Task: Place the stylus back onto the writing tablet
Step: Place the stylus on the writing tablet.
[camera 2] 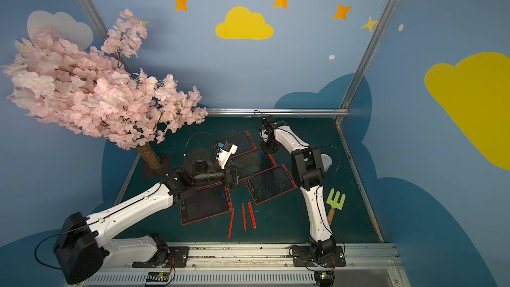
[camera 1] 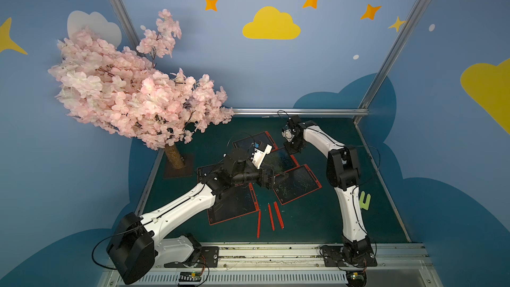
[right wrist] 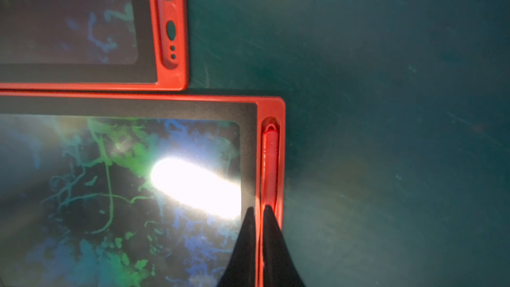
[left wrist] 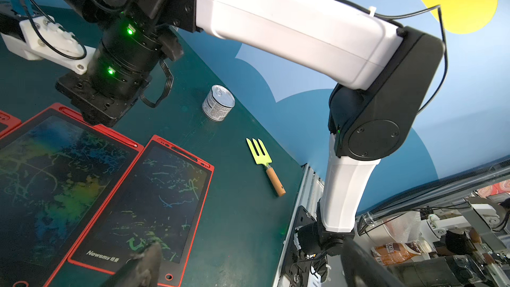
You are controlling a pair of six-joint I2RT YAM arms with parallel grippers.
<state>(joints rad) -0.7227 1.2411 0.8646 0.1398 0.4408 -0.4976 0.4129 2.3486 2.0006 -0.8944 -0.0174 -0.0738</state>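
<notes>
Several red-framed writing tablets lie on the green mat. A red stylus [right wrist: 270, 161] lies in the side slot of the middle tablet [right wrist: 110, 189], seen in both top views [camera 1: 281, 158] [camera 2: 254, 161]. My right gripper [right wrist: 258, 209] is shut, its tips down on that tablet's slot edge, one finger [right wrist: 271, 233] over the stylus. In the top views the right gripper [camera 1: 294, 149] stands at the tablet's far corner. My left gripper [left wrist: 248, 271] hangs open and empty above the nearer right tablet [left wrist: 154, 202]. Three loose styluses [camera 1: 271, 216] lie on the mat near the front.
A pink blossom tree [camera 1: 132, 92] stands at the back left. A small tin can [left wrist: 218, 103] and a green garden fork with a wooden handle [left wrist: 262, 158] lie by the right arm's base side. Metal rails edge the mat [camera 1: 331, 216].
</notes>
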